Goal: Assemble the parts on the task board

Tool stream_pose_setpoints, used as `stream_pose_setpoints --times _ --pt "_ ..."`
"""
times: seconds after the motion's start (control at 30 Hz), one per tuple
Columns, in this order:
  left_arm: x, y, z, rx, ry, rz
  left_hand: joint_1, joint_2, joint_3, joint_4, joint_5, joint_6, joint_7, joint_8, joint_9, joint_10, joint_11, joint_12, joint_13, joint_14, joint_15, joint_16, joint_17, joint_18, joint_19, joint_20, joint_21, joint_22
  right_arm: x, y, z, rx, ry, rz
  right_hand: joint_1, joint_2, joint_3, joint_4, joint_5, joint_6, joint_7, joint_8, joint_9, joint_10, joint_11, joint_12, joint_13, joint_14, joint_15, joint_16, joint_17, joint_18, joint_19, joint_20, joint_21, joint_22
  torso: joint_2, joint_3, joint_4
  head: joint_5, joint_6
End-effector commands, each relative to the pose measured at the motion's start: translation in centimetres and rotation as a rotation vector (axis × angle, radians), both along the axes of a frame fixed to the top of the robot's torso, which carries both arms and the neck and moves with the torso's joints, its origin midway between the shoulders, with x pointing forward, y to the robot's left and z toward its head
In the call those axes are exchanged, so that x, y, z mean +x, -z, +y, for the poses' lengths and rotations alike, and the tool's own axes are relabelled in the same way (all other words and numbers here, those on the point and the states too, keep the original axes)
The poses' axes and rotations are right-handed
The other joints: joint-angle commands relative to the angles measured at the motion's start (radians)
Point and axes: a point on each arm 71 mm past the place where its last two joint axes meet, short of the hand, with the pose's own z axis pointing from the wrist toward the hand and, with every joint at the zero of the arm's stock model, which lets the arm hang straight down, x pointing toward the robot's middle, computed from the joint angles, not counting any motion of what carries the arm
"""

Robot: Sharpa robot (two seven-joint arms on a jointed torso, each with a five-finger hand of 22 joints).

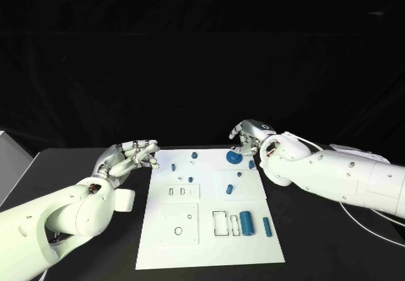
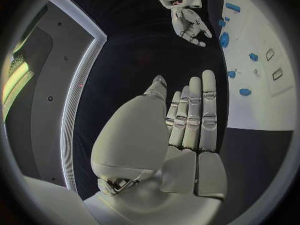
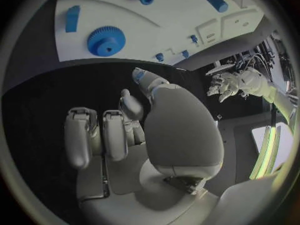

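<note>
Head view, board: the task board point(image 1: 211, 234) lies lengthwise between my two arms, its far edge level with both my hands.
Head view, nearest part: a blue gear point(image 1: 234, 157) sits near the board's far right corner, just beside my right hand point(image 1: 251, 137); my left hand point(image 1: 131, 156) is well apart from it, off the board's far left corner.
Head view, other parts: a thick blue cylinder point(image 1: 246, 223) and a thin blue rod point(image 1: 267, 227) lie near the board's right edge, close to me, long axes running toward and away from me.
Head view, fingers: my right fingers hang over the board's far edge above the gear; I cannot tell here whether they touch it. My left fingers are nearly straight, with nothing visible in them.

Left wrist view, fingers: my left hand point(image 2: 187, 120) has its fingers straight and side by side, released, holding nothing, over the black table point(image 2: 144, 50).
Left wrist view, relation: the board lies to one side of my fingertips, not under them; my right hand point(image 2: 190, 25) hangs spread beside the gear point(image 2: 224, 39).

Right wrist view, fingers: my right hand point(image 3: 134, 130) is loose, fingers apart and part bent, grasping nothing.
Right wrist view, relation: the gear point(image 3: 105, 41) lies flat on the board just beyond my fingertips, clear of them, with a small block point(image 3: 72, 19) beside it.
Judgement: the gear is the right hand's to take, by reaching forward and down.
</note>
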Motion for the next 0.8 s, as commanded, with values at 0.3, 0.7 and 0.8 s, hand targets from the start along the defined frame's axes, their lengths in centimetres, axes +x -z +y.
stream_pose_setpoints --times 0.3,0.7,0.8 --pt "-0.1 0.0 -0.4 -0.005 0.032 -0.009 -0.003 0.002 0.004 0.002 0.005 0.01 -0.003 -0.005 0.0 0.031 -0.006 0.016 0.005 -0.004 -0.005 0.011 0.0 0.002 -0.016 -0.002 0.019 0.011 1.1 1.5 -3.0 0.067 0.094 0.223 -0.012 0.006 -0.101 0.029 -0.013 -0.045 0.022 0.021 0.006 0.17 0.026 0.4 0.355 0.093 0.033 0.085 0.28 -0.048 0.094 0.036 0.097 0.243 -0.004 0.0051 -0.0054 -0.004 -0.006" --pt "-0.2 -0.1 -0.6 -0.001 0.042 -0.011 -0.014 -0.004 -0.002 0.003 0.005 0.009 -0.003 -0.008 -0.001 0.031 -0.006 0.016 0.005 0.0 -0.006 0.018 0.001 0.003 -0.021 -0.002 0.03 0.02 1.5 2.6 -1.5 0.005 0.109 0.251 0.02 0.027 -0.203 0.064 -0.015 -0.05 0.03 0.033 0.009 0.17 0.034 0.4 0.355 0.099 0.042 0.091 0.308 -0.053 0.103 0.045 0.111 0.263 0.005 0.0084 -0.002 -0.004 -0.013" --pt "-0.2 -0.1 -0.6 -0.001 0.044 -0.012 -0.014 -0.004 -0.002 0.002 0.005 0.007 -0.003 -0.009 -0.001 0.027 -0.005 0.014 0.004 0.0 -0.006 0.02 0.001 0.002 -0.022 -0.002 0.033 0.021 1.6 2.9 -1.3 -0.001 0.108 0.253 0.021 0.027 -0.204 0.065 -0.014 -0.051 0.031 0.033 0.009 0.17 0.034 0.4 0.355 0.099 0.042 0.092 0.309 -0.053 0.103 0.045 0.111 0.263 0.008 0.0098 -0.0007 -0.004 -0.014"
